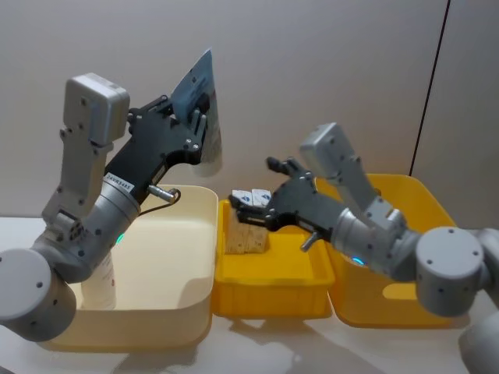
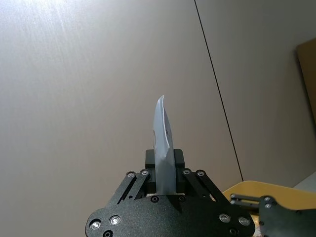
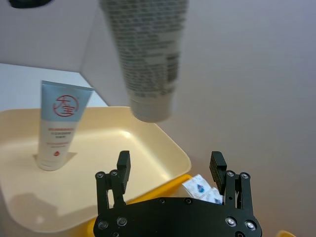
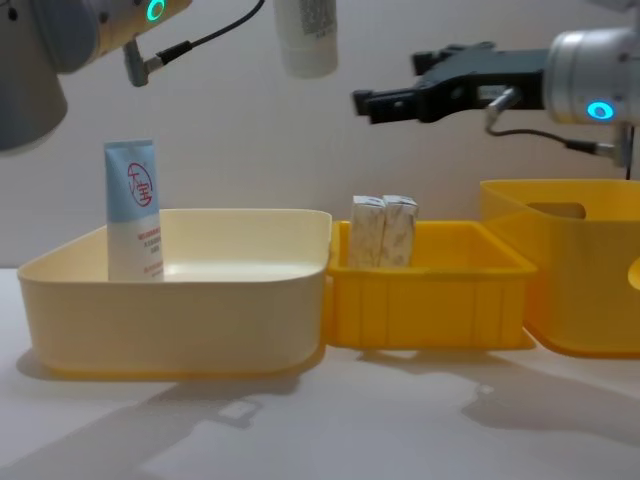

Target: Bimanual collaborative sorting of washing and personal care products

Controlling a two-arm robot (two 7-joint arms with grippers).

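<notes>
Head view has the left gripper (image 1: 199,128) raised high over the cream bin (image 1: 195,257), clamped on the whitish tube (image 1: 201,93). The tube hangs cap down, with its flat crimped end poking up past the fingers. Below it, the pale blue tube (image 4: 132,205) with the red round logo stands upright on its cap by the bin's left wall.

Both tubes are probably light and soft-walled, with a smooth skin that could slip or bulge under a hard pinch. The safest hold is across the flat faces towards the crimp, or at the stiffer shoulder by the cap.

Next comes the small yellow bin (image 1: 269,300), touching the cream one. Two cartons (image 4: 383,232) stand in it side by side against its back left corner. They look like light, thin card that is easily dented, so they are best taken across the broad faces.

The right gripper (image 1: 263,187) hovers above that bin, well clear of the cartons, with its jaws apart and nothing between them. Farthest right sits the large yellow bin (image 1: 374,304).

The count is two tubes, two cartons and three bins — one cream, two yellow.
</notes>
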